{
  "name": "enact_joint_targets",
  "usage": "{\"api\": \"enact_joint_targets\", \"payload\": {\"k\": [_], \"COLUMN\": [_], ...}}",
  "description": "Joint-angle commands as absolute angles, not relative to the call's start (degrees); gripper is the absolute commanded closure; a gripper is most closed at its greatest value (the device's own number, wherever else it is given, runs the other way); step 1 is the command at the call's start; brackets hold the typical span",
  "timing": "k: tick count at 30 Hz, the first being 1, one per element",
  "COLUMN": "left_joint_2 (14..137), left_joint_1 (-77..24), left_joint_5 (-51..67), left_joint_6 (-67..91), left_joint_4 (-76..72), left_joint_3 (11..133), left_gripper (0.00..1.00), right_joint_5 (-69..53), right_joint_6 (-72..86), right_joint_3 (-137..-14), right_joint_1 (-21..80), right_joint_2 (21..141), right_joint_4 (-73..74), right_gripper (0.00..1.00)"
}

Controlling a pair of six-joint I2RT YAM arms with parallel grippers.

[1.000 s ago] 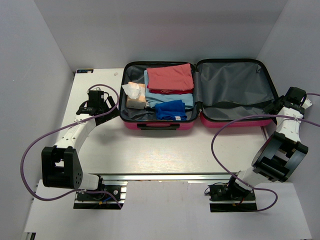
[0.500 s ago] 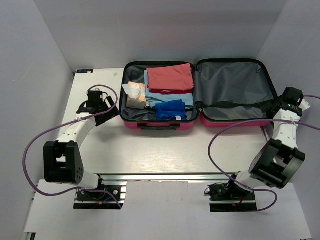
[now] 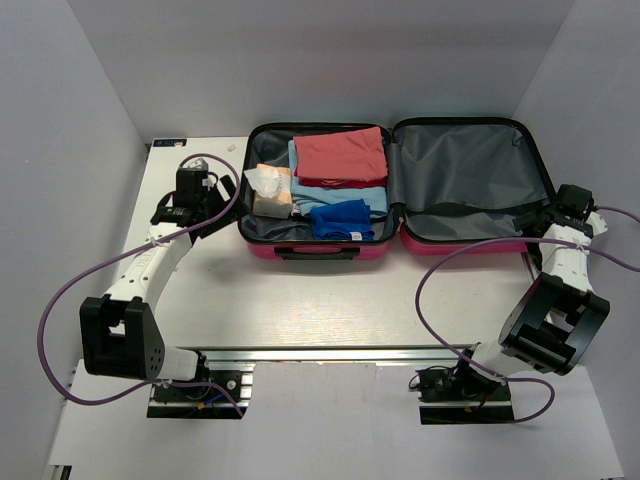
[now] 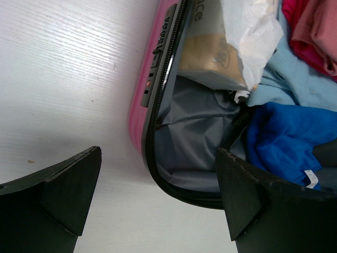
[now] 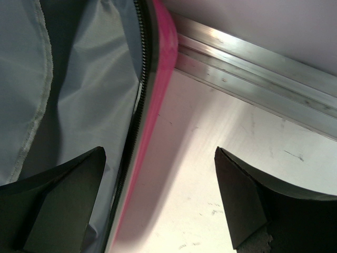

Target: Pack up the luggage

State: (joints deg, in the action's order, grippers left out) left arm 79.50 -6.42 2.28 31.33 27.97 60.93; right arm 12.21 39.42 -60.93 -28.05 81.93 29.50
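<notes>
Grey walls (image 3: 300, 60), white table (image 3: 300, 300) — aluminium rail (image 3: 330, 352) along front

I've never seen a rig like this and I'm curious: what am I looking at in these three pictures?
Two robot arms stand at the near edge of a white table. The wide picture looks down from above; the other two come from wrist cameras, black fingers at the bottom. The luggage lies open: its left half holds folded clothes and a tissue pack, its right half only grey lining. The left end effector is over its left rim, the right end effector over its right rim. Both are open, holding nothing.
</notes>
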Motion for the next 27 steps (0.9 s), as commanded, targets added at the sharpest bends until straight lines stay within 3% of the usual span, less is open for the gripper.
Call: {"api": "enact_joint_targets", "payload": {"k": [1, 9, 12, 14, 15, 16, 18, 19, 21, 22, 24, 25, 27], "left_joint_2": [77.25, 84.28, 85.34, 86.13, 86.39, 86.92, 87.71, 88.67, 89.82, 90.52, 92.19, 93.15, 93.6], "left_joint_1": [-6.33, -6.86, -6.86, -6.86, -6.86, -6.86, -7.38, -7.38, -7.38, -7.38, -7.38, -7.9, -7.91], "left_joint_5": [5.0, 4.49, 5.36, 5.71, 5.89, 5.98, 6.85, 8.25, 9.92, 11.76, 13.35, 14.32, 14.68], "left_joint_6": [31.9, 32.52, 32.87, 33.05, 33.13, 33.22, 33.4, 33.31, 33.22, 33.22, 33.22, 33.14, 33.13], "left_joint_4": [25.33, 25.4, 24.08, 23.29, 22.94, 22.24, 21.36, 20.49, 18.99, 18.46, 17.06, 16.79, 16.44], "left_joint_3": [61.26, 59.86, 58.19, 57.66, 57.4, 57.31, 57.13, 57.04, 57.13, 57.04, 56.95, 56.87, 56.69], "left_gripper": [0.02, 0.06, 0.13, 0.19, 0.27, 0.31, 0.41, 0.55, 0.67, 0.78, 0.87, 0.97, 1.0], "right_joint_5": [11.52, 11.69, 12.66, 14.06, 14.5, 15.02, 15.99, 16.34, 17.14, 18.53, 19.94, 21.43, 23.19], "right_joint_6": [42.19, 40.96, 40.78, 40.78, 40.69, 40.43, 39.38, 38.42, 34.38, 33.23, 29.02, 27.7, 24.18], "right_joint_3": [-59.77, -59.86, -59.33, -59.41, -59.68, -59.94, -61.51, -62.48, -66.42, -68.01, -70.65, -73.1, -75.22], "right_joint_1": [-27.08, -25.32, -24.52, -24.08, -23.91, -23.47, -22.94, -22.07, -20.66, -19.18, -15.76, -13.73, -10.74], "right_joint_2": [82.88, 87.19, 87.98, 88.07, 87.98, 87.46, 86.75, 86.05, 85.43, 84.99, 84.29, 83.68, 82.36], "right_joint_4": [24.27, 22.15, 21.8, 22.06, 22.06, 22.06, 22.15, 22.76, 23.46, 24.6, 26.01, 26.28, 27.59], "right_gripper": [0.11, 0.2, 0.3, 0.47, 0.53, 0.67, 0.78, 0.85, 0.95, 1.0, 1.0, 1.0, 1.0]}}
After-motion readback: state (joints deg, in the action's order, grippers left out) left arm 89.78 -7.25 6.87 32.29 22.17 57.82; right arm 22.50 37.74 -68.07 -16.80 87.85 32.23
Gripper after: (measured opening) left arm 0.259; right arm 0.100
